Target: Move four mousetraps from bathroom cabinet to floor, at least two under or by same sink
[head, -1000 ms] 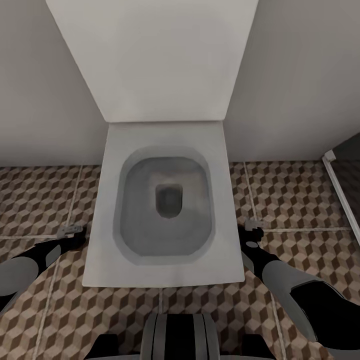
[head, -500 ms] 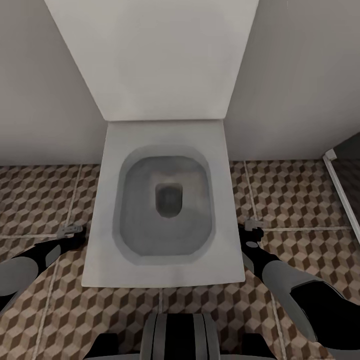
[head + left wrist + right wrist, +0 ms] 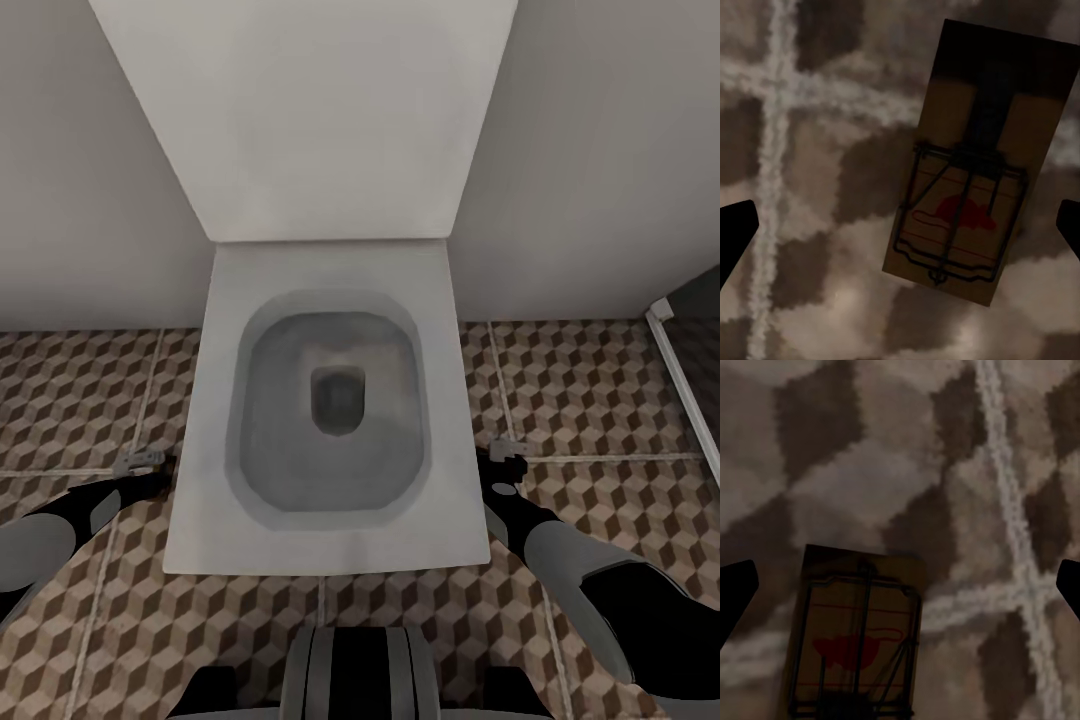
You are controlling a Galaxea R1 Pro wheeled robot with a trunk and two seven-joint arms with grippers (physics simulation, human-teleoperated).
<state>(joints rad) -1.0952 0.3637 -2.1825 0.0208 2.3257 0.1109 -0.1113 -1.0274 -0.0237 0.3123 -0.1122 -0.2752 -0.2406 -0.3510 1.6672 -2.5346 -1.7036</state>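
Left gripper [image 3: 900,229] hanging wide open over brown wooden mousetrap [image 3: 971,161], wire frame, red mouse print, lying flat on cube-patterned brown-beige floor tiles [image 3: 590,390]. Right gripper [image 3: 900,585] gaping wide over second mousetrap [image 3: 855,641]. White square toilet [image 3: 325,410] sitting between arms.

Left arm: grey-and-black segmented limb reaching forward and down at the head view's left, ending in a small grey two-fingered left pincer [image 3: 140,462], black fingertips [image 3: 735,236] spread wide, nothing between them. Right arm: mirrored pose; grey two-fingered right pincer [image 3: 508,452], fingertips [image 3: 736,592] likewise parted and empty. Black-and-grey trunk [image 3: 358,672] between.
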